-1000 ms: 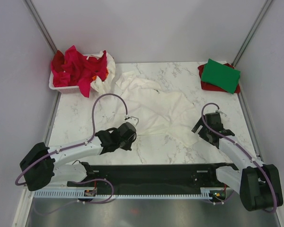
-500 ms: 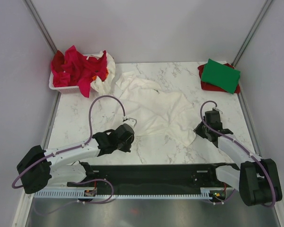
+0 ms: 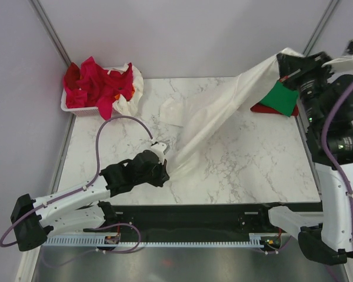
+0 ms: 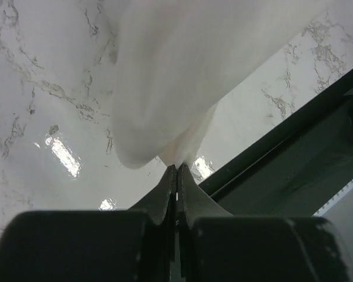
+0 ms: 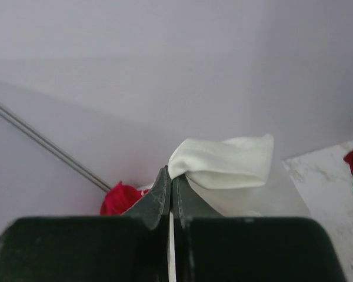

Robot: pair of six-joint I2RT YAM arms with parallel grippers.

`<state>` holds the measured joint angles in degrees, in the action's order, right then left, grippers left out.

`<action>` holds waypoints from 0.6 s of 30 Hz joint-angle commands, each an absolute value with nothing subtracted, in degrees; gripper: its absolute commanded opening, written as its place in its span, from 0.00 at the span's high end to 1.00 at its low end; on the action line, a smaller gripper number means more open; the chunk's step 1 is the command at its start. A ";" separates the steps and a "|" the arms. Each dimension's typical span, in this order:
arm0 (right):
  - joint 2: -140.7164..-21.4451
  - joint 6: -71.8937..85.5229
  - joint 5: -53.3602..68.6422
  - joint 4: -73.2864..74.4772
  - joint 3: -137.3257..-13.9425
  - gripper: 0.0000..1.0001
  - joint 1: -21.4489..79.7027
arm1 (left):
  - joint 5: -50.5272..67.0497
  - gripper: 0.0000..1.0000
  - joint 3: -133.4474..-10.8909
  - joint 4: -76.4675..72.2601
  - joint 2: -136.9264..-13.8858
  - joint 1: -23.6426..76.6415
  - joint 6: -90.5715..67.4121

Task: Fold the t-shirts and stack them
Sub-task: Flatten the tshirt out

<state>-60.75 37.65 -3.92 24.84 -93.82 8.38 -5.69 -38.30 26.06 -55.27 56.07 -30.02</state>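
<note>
A white t-shirt (image 3: 223, 111) hangs stretched in the air between my two grippers, slanting from low near the table's front left up to the far right. My left gripper (image 3: 163, 154) is shut on its lower corner (image 4: 176, 153) just above the marble. My right gripper (image 3: 285, 63), raised high at the back right, is shut on the upper corner (image 5: 223, 161). A folded green t-shirt (image 3: 282, 97) lies on a red one (image 3: 260, 107) at the back right, partly behind the lifted cloth. Red t-shirts (image 3: 94, 85) fill the basket at the back left.
The white plastic basket (image 3: 70, 107) stands in the back left corner, with a white garment (image 3: 129, 94) draped over its right side. A black rail (image 3: 194, 214) runs along the table's near edge. Walls close in on three sides.
My right gripper shut on the white t-shirt's right corner and rose high toward the back right, pulling the shirt off the table into a taut span. My left gripper shifted slightly, still shut on its corner.
</note>
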 commanded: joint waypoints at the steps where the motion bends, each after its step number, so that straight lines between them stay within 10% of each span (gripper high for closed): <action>1: -64.67 34.72 -6.94 29.78 -106.84 1.00 8.26 | -4.39 0.98 -39.20 29.53 -54.06 56.51 -27.77; 4: -67.85 33.31 -7.12 33.03 -117.58 1.00 8.26 | -4.48 0.96 -37.89 30.50 -53.00 56.69 -28.82; 6: -68.55 32.70 -6.94 34.01 -121.28 1.00 8.26 | -3.52 0.79 -37.71 30.59 -53.52 57.48 -29.27; 9: -67.59 32.17 -7.29 34.28 -119.80 1.00 8.35 | -1.94 0.22 -38.05 30.67 -57.11 58.44 -29.36; 11: -67.33 31.91 -7.12 34.19 -118.40 1.00 8.26 | -2.81 0.02 -38.58 30.59 -58.79 60.11 -29.88; 18: -64.78 30.76 -7.56 34.10 -114.53 1.00 8.26 | -11.07 0.04 -42.97 28.57 -58.80 62.58 -32.96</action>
